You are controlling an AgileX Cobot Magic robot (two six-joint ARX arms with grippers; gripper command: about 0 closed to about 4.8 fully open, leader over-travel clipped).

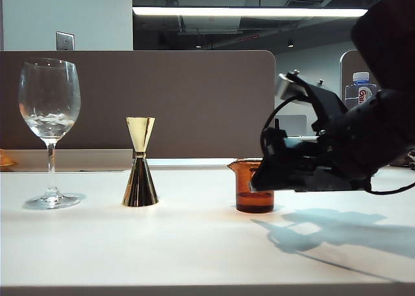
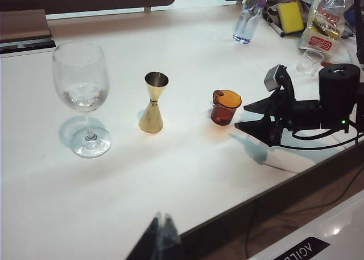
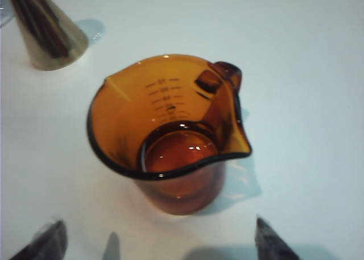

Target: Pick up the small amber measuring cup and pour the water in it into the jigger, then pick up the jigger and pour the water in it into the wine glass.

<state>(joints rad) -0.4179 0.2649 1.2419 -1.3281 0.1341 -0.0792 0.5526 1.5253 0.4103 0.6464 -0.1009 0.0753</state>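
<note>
The small amber measuring cup [image 3: 170, 135] stands upright on the white table, just ahead of my right gripper [image 3: 159, 243]. That gripper is open, one fingertip [image 3: 270, 243] off to each side and short of the cup, touching nothing. In the exterior view the right gripper [image 1: 267, 176] lies low and level beside the cup [image 1: 254, 186]. The gold jigger [image 1: 140, 163] stands narrow cone up, left of the cup. Further left is the wine glass [image 1: 50, 108], with a little water [image 1: 48, 124] in its bowl. My left gripper [image 2: 160, 226] hangs shut near the table's front edge, far from everything.
A clear bottle with a blue cap [image 2: 248, 15], a yellow sponge [image 2: 291, 16], a snack packet [image 2: 321, 27] and a small clear glass [image 2: 311, 62] sit at the far right of the table. A brown partition [image 1: 194, 102] runs behind. Cables trail from the right arm.
</note>
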